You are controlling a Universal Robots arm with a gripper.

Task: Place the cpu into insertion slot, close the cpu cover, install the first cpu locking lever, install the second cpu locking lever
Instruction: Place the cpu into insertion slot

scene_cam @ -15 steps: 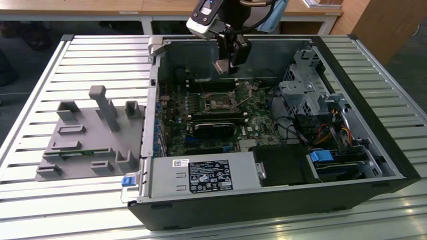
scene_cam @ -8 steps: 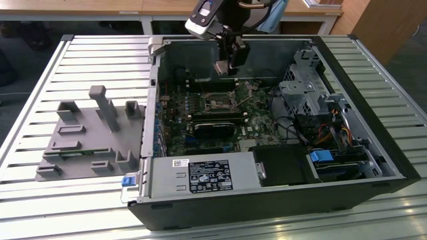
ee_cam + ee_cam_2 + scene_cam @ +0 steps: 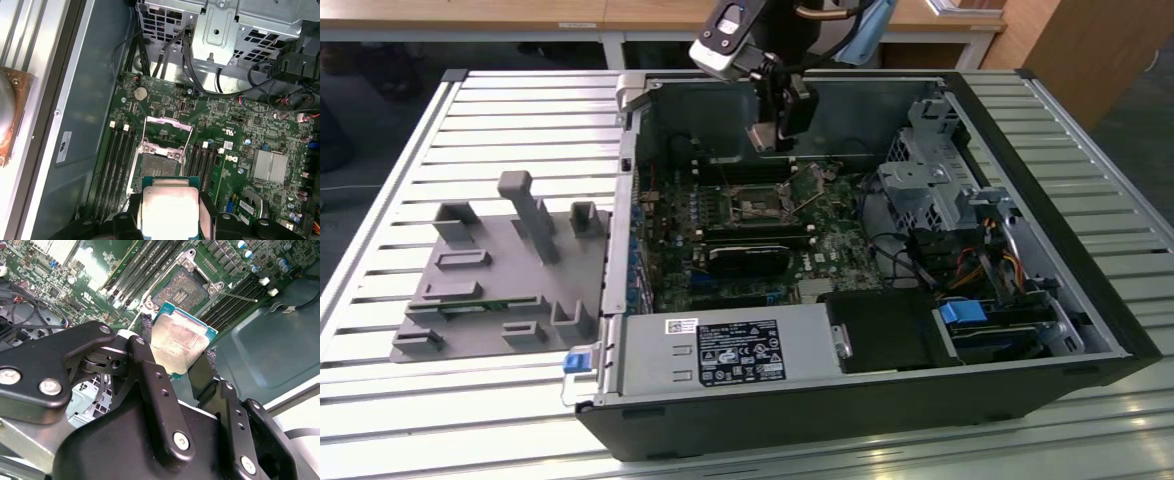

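Note:
My gripper [image 3: 774, 132] is shut on the cpu [image 3: 765, 138], a small square chip with a dull silver-tan top, and hangs above the motherboard inside the open computer case. Both wrist views show the cpu [image 3: 180, 342] [image 3: 169, 207] pinched at two opposite edges by the black fingers [image 3: 145, 340]. The insertion slot [image 3: 159, 167] [image 3: 182, 290] [image 3: 754, 207] lies uncovered on the green board just below and ahead of the chip. The cpu cover [image 3: 167, 122], a thin silvery frame, is swung open on the slot's right side in the exterior view.
The case's walls [image 3: 1067, 250] enclose the board. A metal drive cage [image 3: 921, 190] with cables stands on the exterior view's right, and a power supply [image 3: 720, 350] sits at the front. Black memory slots [image 3: 747, 240] lie near the slot. A grey fixture block [image 3: 494, 270] rests on the slatted table.

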